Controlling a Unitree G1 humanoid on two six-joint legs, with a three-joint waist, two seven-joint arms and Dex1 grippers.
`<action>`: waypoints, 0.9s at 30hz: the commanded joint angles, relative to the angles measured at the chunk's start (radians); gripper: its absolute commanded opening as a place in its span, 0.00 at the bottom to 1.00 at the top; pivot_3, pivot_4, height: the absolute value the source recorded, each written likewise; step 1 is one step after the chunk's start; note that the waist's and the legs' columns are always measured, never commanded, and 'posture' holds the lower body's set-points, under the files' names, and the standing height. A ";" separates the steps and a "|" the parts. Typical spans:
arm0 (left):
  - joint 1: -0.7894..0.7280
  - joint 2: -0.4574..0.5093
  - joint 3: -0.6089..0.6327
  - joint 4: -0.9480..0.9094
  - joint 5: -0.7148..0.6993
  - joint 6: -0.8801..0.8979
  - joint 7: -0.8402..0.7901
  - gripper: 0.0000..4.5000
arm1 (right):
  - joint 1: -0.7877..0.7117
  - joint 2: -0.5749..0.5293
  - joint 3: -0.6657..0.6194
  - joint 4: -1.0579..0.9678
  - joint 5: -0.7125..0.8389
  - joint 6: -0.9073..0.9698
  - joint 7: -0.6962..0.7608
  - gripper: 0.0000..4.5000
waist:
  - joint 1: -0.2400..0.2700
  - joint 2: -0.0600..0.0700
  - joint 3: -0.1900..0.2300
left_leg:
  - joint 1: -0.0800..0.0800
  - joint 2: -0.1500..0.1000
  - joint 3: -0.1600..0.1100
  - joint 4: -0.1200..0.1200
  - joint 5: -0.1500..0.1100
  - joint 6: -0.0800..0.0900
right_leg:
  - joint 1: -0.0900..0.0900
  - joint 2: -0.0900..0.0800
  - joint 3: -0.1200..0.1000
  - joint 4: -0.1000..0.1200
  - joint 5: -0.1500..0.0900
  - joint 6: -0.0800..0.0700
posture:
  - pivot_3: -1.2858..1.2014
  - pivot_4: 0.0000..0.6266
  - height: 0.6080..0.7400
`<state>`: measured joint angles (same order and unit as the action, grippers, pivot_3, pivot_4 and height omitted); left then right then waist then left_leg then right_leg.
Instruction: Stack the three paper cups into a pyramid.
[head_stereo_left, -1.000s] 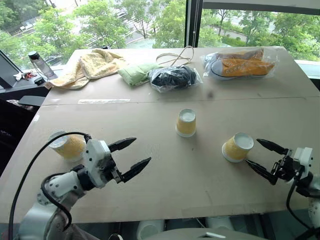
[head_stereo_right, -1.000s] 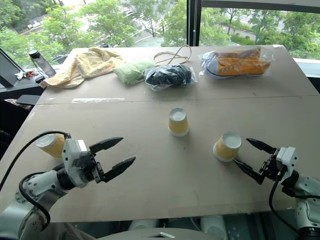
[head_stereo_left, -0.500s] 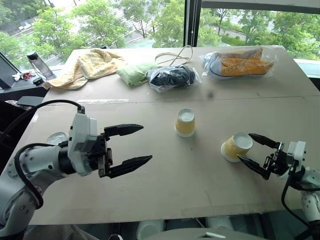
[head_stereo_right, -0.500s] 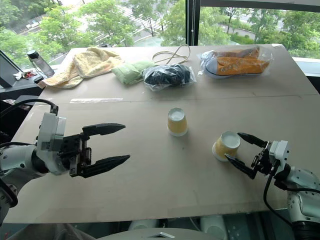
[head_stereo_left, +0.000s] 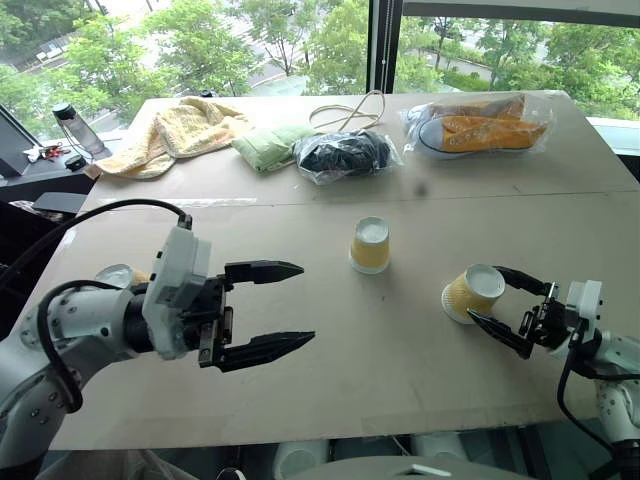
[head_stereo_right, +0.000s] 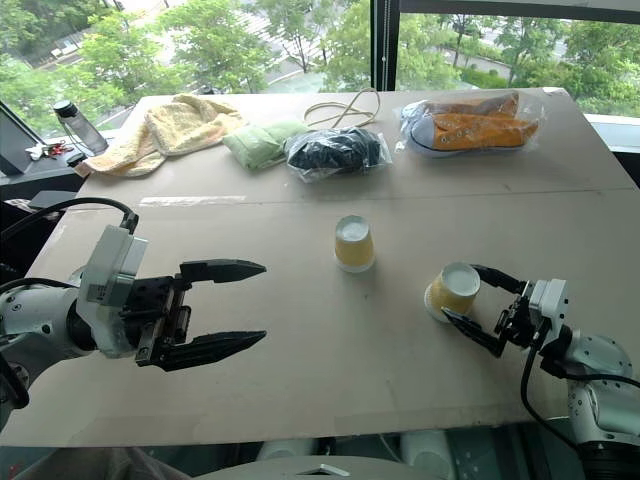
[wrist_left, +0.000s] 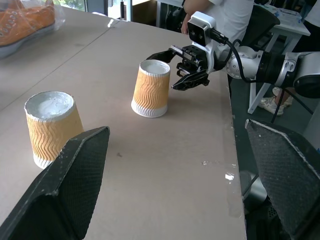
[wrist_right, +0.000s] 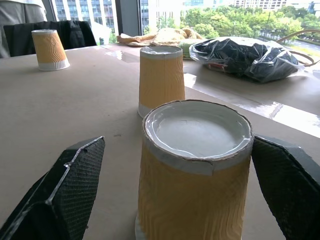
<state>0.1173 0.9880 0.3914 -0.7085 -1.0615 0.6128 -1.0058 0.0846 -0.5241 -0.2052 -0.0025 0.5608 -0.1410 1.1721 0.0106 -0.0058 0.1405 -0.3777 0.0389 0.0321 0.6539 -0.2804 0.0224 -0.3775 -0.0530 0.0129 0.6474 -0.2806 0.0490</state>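
Near right edge of table (head_stereo_left: 330, 400): cup (head_stereo_left: 474, 293) upside down, upright axis, between spread fingers of right claw (head_stereo_left: 508, 305), untouched | middle cup (head_stereo_left: 371, 246) beyond | left-edge cup (wrist_right: 48, 49) behind left claw (head_stereo_left: 275, 310), wide apart, empty

bare table (head_stereo_left: 330, 340) lies open between the well-apart cups; bagged clutter (head_stereo_left: 345, 155) lines the far edge.

The left gripper (head_stereo_left: 283, 308) is being lifted up off the desk (head_stereo_left: 330, 370) and turned sideways. The right gripper (head_stereo_left: 500, 303) is being moved closer around the nearest cup (head_stereo_left: 472, 292).
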 joint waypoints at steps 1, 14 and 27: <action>-0.003 0.000 0.001 -0.032 0.006 -0.006 -0.009 1.00 | -0.022 -0.004 -0.003 -0.038 0.006 0.020 -0.024 0.99 | 0.000 0.000 0.000 | 0.000 0.000 0.000 0.000 0.000 0.000 | 0.000 0.000 0.000 0.000 0.000 0.000 | 0.52 0.24 1.00; 0.026 -0.040 0.011 -0.027 0.048 -0.032 -0.014 1.00 | -0.053 -0.001 0.001 -0.024 -0.005 0.043 -0.037 0.47 | 0.000 0.000 0.000 | 0.000 0.000 0.000 0.000 0.000 0.000 | 0.000 0.000 0.000 0.000 0.000 0.000 | 0.52 0.24 1.00; 0.152 -0.086 0.128 0.003 0.093 -0.069 -0.044 1.00 | -0.262 0.033 0.173 -0.004 -0.219 0.158 -0.254 0.47 | -0.024 -0.001 0.001 | 0.000 0.000 0.000 0.000 0.000 0.000 | -0.001 0.001 0.000 0.003 0.000 0.000 | 0.52 0.24 1.00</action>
<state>0.2645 0.9053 0.4789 -0.6932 -0.9653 0.5604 -1.0403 -0.1648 -0.4906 -0.0335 -0.0165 0.3686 0.0029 0.9491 -0.0130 -0.0070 0.1414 -0.3772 0.0390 0.0321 0.6545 -0.2802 0.0221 -0.3787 -0.0524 0.0135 0.6507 -0.2806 0.0489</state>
